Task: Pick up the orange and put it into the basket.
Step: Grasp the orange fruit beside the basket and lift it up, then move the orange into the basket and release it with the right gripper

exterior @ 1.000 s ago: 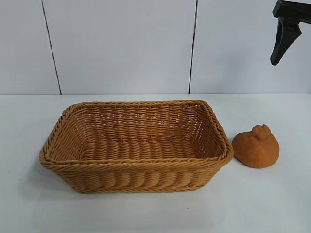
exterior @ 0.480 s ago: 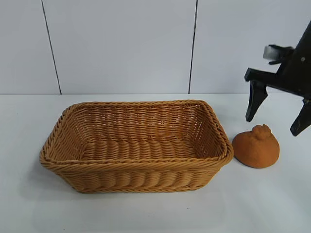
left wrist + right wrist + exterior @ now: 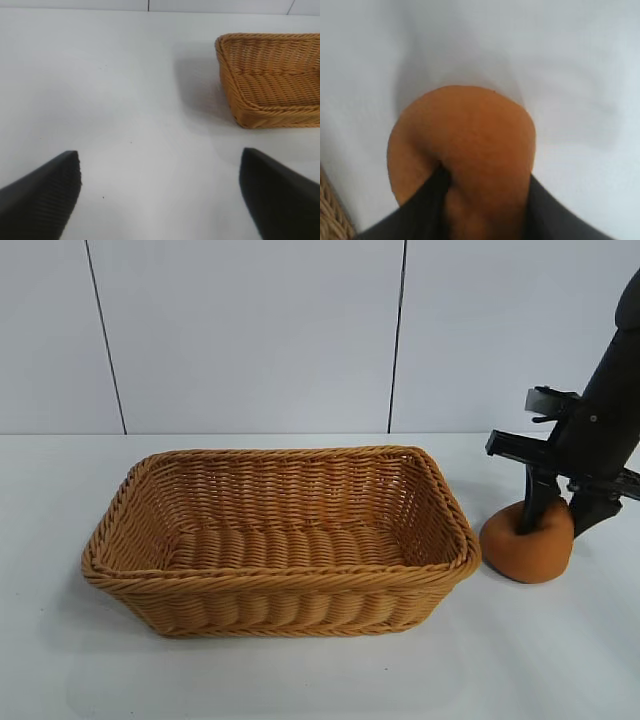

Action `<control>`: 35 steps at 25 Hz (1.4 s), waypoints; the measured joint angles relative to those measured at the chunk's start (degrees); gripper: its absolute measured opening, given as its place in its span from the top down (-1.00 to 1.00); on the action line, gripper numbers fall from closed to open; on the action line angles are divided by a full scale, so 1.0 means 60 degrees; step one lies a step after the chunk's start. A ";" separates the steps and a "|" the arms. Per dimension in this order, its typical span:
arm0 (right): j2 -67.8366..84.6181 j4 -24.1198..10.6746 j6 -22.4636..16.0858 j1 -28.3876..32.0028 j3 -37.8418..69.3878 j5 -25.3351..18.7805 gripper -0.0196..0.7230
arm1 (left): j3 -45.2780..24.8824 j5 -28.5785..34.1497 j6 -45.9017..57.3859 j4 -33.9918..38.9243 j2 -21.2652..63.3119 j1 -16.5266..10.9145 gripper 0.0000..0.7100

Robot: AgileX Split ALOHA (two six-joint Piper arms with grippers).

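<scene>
In the exterior view, the right end effector (image 3: 558, 517) points steeply down onto the orange (image 3: 527, 545), its fingers pinched into the fruit's top. The orange sits on the white table (image 3: 300, 670), just beside the right end of the basket (image 3: 280, 540), outside it.

In the left wrist view, the left end effector (image 3: 160, 192) hangs with fingers spread wide over bare table, the basket's corner well ahead.

In the right wrist view, the dark fingers (image 3: 427, 210) squeeze the orange's knob, seemingly denting it.
</scene>
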State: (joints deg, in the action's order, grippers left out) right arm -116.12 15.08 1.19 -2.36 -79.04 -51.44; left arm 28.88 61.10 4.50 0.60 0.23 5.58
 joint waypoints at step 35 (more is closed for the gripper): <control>0.1122 0.0723 -0.0516 -0.5568 0.0000 0.2906 0.85 | 0.0000 -0.0007 0.0000 0.0000 0.0008 0.0000 -0.73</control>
State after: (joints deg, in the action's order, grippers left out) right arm -109.39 19.42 -1.91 -35.77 -79.04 -34.00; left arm 28.88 61.05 4.50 0.60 0.28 5.58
